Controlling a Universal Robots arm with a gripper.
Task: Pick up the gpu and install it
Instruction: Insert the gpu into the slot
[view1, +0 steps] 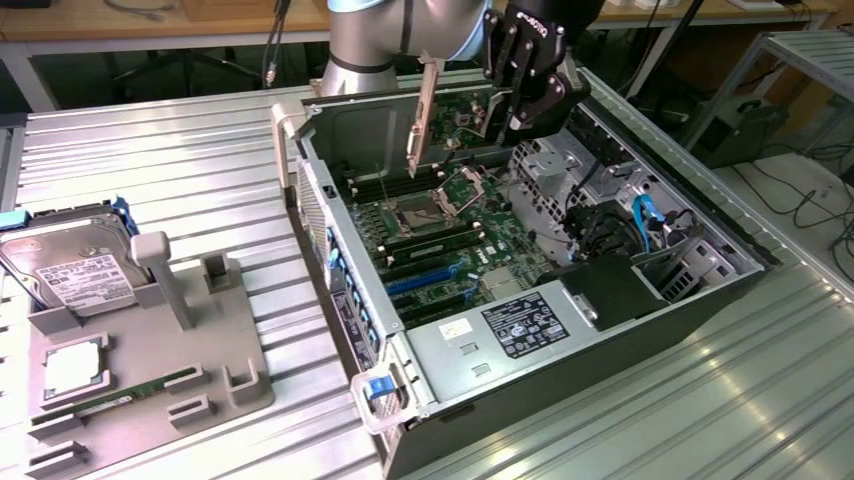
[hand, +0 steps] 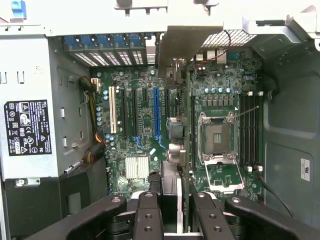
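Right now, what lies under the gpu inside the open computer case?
Under the gpu, held in the gripper, lies the motherboard: a blue slot and a processor socket. The strip directly beneath the card is covered.

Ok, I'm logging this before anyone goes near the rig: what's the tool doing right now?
Tool: closed on the graphics card, holding it upright over the open computer case.
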